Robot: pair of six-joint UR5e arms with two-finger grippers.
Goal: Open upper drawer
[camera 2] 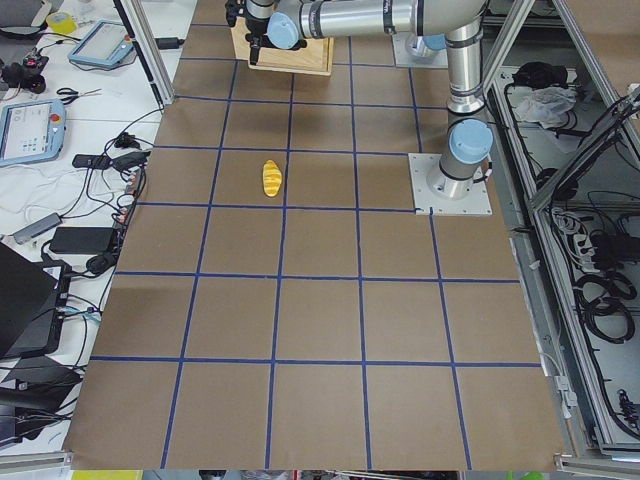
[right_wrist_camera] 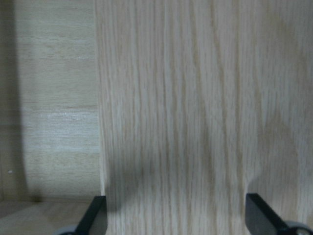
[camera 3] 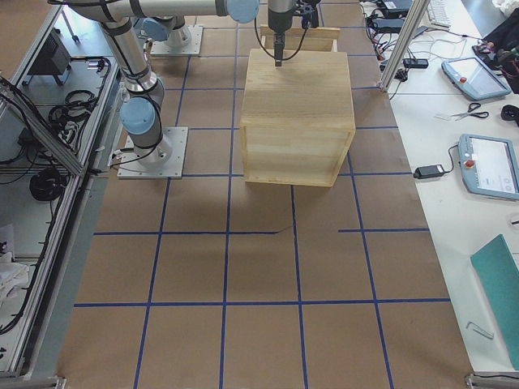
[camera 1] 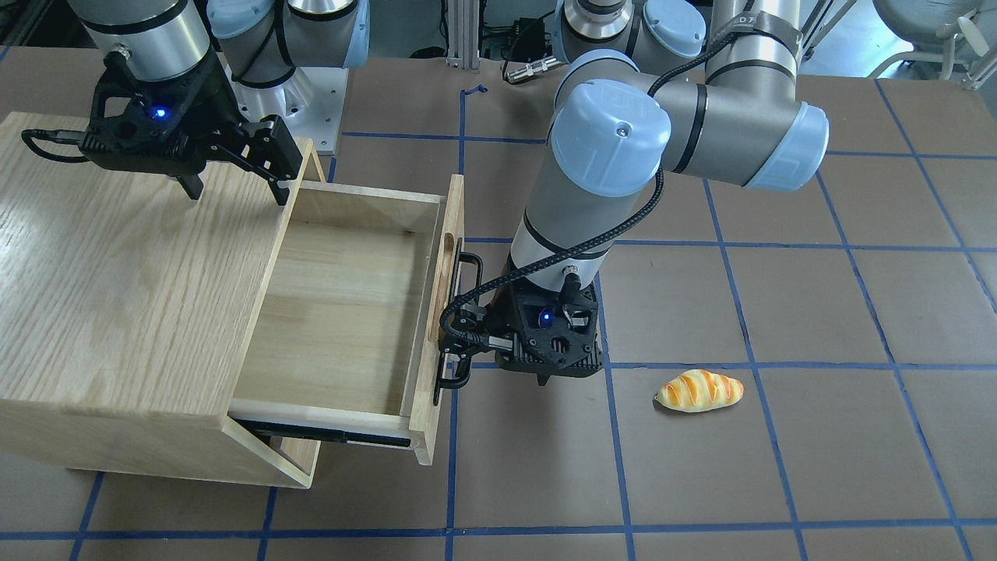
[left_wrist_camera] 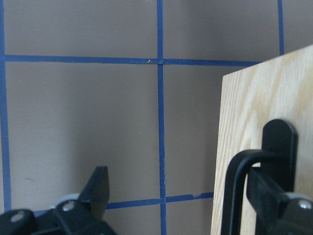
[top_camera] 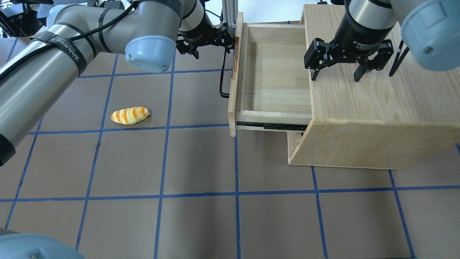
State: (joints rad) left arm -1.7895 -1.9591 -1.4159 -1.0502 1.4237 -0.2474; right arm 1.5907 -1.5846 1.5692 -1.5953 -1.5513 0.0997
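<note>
The shallow light-wood upper drawer (camera 1: 343, 296) stands well out of the oak-grain wooden cabinet (camera 1: 117, 312). My left gripper (camera 1: 459, 354) is at its long black metal bar handle (camera 1: 476, 269), grip unclear from here; my right gripper (camera 1: 235, 183) hangs spread above the cabinet top.

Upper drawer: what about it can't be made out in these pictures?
- Rear of the upper drawer: overhead and front-facing views, tucked under the cabinet top.
- Space beneath it: same views, the drawer itself covers it.
- Whether the left claw touches the handle: left wrist view, bar overlaps one finger.
- Exterior left view: drawer too small, partly behind the left arm.
</note>
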